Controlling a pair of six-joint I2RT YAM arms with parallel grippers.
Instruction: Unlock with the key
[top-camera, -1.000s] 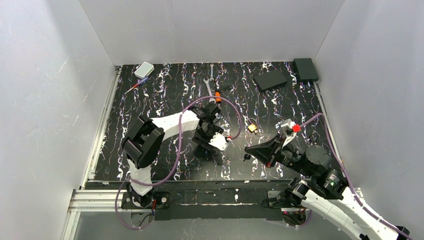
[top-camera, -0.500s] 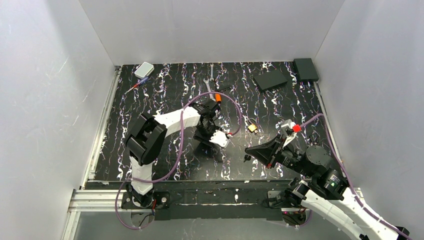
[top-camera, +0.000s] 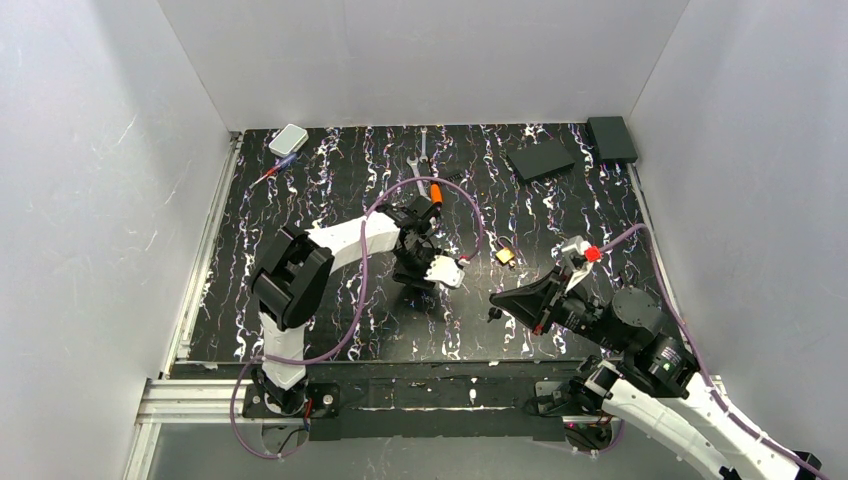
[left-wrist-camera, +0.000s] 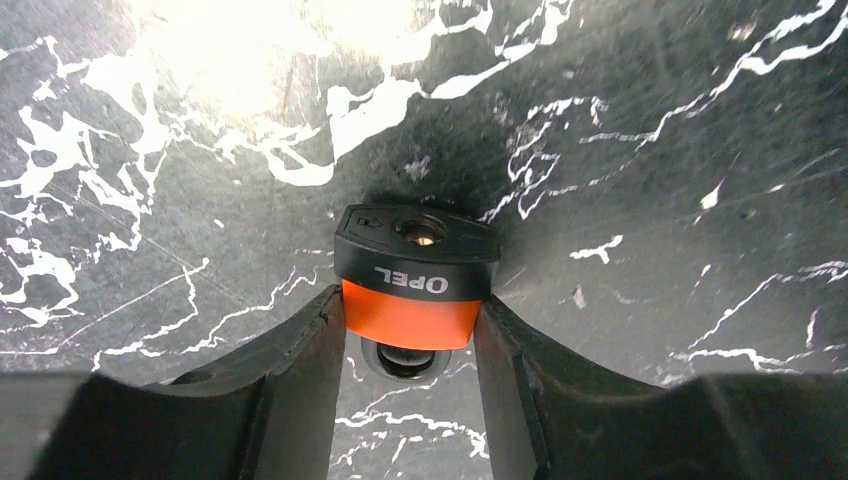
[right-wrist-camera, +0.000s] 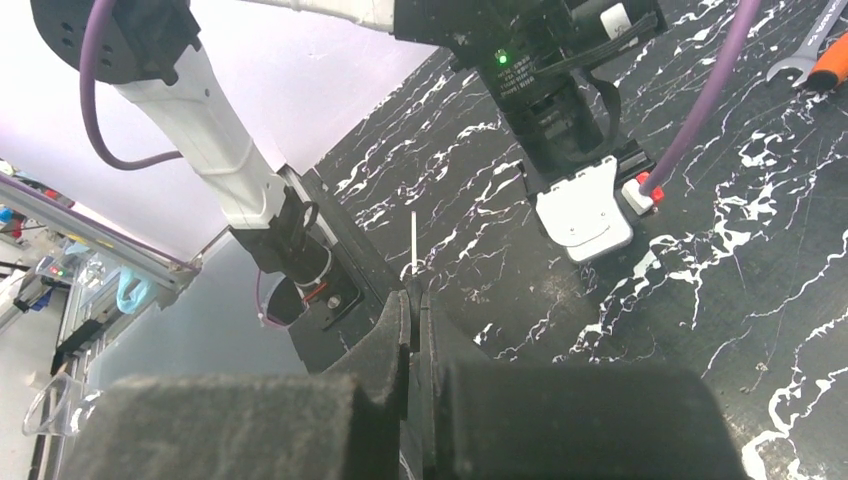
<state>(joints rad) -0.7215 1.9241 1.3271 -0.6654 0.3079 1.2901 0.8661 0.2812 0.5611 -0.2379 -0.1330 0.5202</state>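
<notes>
In the left wrist view an orange padlock (left-wrist-camera: 404, 318) with a black end marked OPEL stands between the fingers of my left gripper (left-wrist-camera: 410, 308). Both fingers press on its orange sides, and its keyhole (left-wrist-camera: 420, 232) faces the camera. From the top view this padlock is hidden under the left gripper (top-camera: 414, 283). My right gripper (right-wrist-camera: 412, 292) is shut on the key (right-wrist-camera: 414, 240), whose thin silvery blade sticks out beyond the fingertips toward the left arm. In the top view the right gripper (top-camera: 497, 298) hovers to the right of the left one, apart from it.
A small brass padlock (top-camera: 505, 256) lies between the two arms. Silver wrenches (top-camera: 420, 165) and an orange-handled tool (top-camera: 436, 192) lie behind the left wrist. A grey box (top-camera: 288, 139) sits at the back left, and two black boxes (top-camera: 540, 160) (top-camera: 611, 139) at the back right.
The left gripper has closed in on the orange padlock and its wrist has shifted slightly toward the back. The right arm has stayed in place with the key.
</notes>
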